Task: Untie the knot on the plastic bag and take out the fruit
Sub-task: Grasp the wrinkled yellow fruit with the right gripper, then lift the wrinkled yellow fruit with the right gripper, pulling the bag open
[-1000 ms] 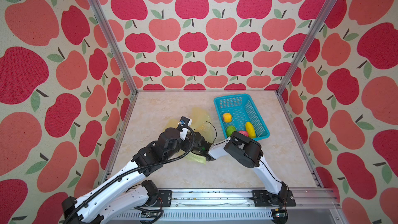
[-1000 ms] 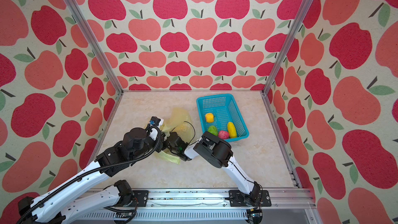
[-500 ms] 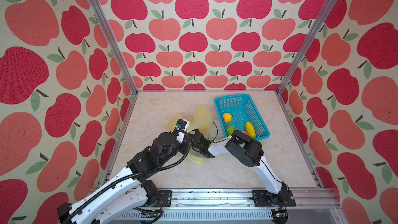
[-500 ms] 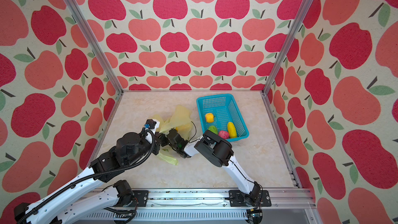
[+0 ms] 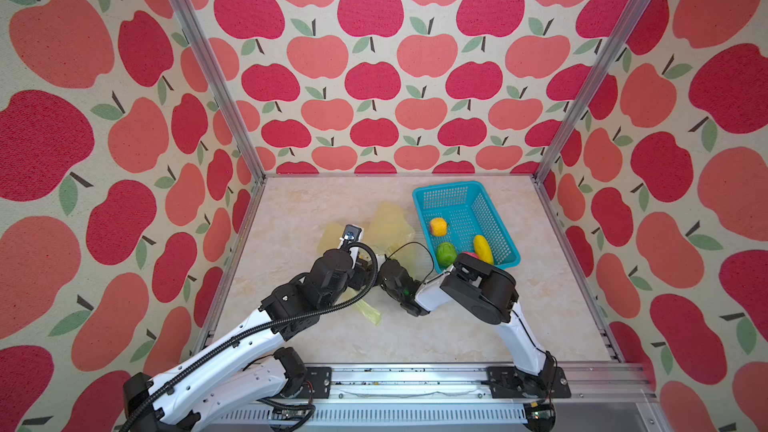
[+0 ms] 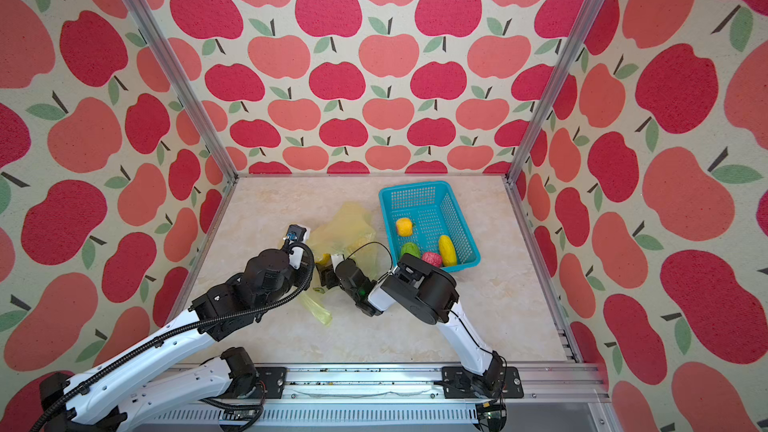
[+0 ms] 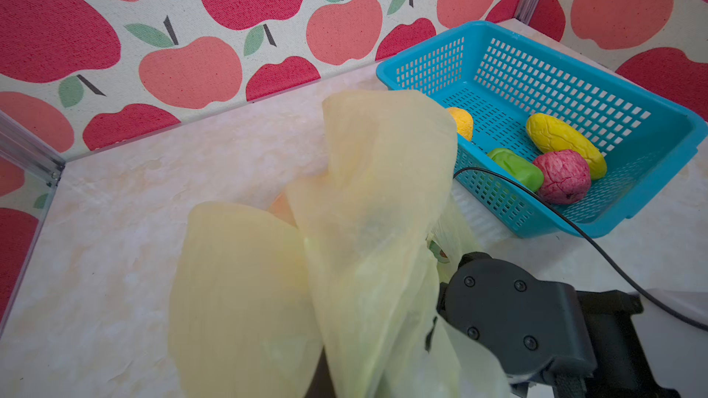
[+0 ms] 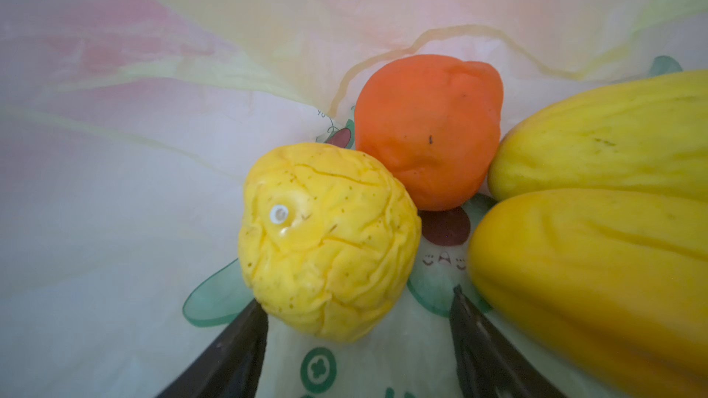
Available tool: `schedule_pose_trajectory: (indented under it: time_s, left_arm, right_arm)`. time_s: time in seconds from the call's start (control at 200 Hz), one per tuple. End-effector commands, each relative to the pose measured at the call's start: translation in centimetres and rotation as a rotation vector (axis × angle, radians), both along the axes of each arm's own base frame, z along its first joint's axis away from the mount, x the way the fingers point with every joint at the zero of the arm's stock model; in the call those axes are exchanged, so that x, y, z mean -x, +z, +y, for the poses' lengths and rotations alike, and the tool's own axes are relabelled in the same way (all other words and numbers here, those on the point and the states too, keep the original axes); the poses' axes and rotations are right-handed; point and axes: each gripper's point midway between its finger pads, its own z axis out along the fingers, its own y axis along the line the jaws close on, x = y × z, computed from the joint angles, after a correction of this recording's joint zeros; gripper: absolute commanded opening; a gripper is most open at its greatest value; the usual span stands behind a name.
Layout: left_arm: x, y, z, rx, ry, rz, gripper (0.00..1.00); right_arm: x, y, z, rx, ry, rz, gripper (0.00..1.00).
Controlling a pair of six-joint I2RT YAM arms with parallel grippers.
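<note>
Right claw [image 8: 356, 296] open inside plastic bag [image 7: 367, 185], loosely straddling yellow fruit [image 8: 325, 239], left claw [image 5: 364, 268] closed on bag

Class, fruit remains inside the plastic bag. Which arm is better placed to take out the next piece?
Right. The right gripper is inside the plastic bag, jaws open, flanking the wrinkled yellow fruit; the left arm holds the bag up.

Both top views are bright and evenly lit, with soft shadows on the counter [image 5: 436, 338] and stretched edges. The right wrist view glows hazily through the plastic bag [image 8: 115, 243], softly blurred.
</note>
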Motion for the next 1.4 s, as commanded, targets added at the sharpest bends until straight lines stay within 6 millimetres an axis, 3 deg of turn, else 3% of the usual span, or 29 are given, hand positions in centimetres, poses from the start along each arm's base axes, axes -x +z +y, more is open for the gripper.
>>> schedule_pose_trajectory:
  time_s: [0.0, 0.11, 0.28, 0.49, 0.67, 0.76, 0.905, 1.051, 1.236, 1.396]
  left_arm:
    - [-0.1, 1.5, 0.5, 0.023, 0.025, -0.022, 0.0]
    - [0.0, 1.5, 0.5, 0.027, 0.021, -0.022, 0.0]
    - [0.0, 1.4, 0.2, 0.026, 0.008, -0.014, 0.0]
    - [-0.1, 1.2, 0.2, 0.018, 0.011, -0.011, 0.0]
    - [-0.1, 1.4, 0.7, 0.022, 0.03, -0.018, 0.0]
    - [-0.2, 1.4, 1.0, 0.017, 0.047, -0.02, 0.0]
    - [-0.6, 1.1, 2.0, 0.008, 0.098, -0.013, 0.0]
    - [-1.1, 0.6, 3.0, -0.007, 0.154, 0.0, 0.0]
    - [-1.2, 0.4, 4.1, -0.007, 0.201, 0.015, 0.0]
    - [-1.5, 0.2, 4.2, 0.002, 0.208, 0.014, 0.0]
  right_arm:
    - [-0.9, 1.6, 0.7, 0.009, 0.001, -0.041, 0.84]
    - [-1.1, 1.6, 1.8, 0.045, 0.023, -0.043, 0.92]
    - [-1.8, 1.2, 3.2, 0.085, 0.031, -0.033, 0.94]
    - [-2.5, 0.2, 3.2, 0.135, 0.007, -0.001, 0.79]
    - [-1.8, 1.2, 2.1, 0.143, 0.007, 0.02, 0.59]
    - [-1.0, 2.7, 1.4, 0.152, 0.017, 0.043, 0.49]
    - [1.4, 5.7, 0.0, 0.134, 0.077, 0.101, 0.44]
    - [3.7, 8.8, -2.4, 0.143, 0.1, 0.198, 0.32]
    - [7.0, 12.2, -4.5, 0.098, 0.167, 0.318, 0.25]
    - [9.0, 15.5, -6.4, 0.004, 0.202, 0.328, 0.24]
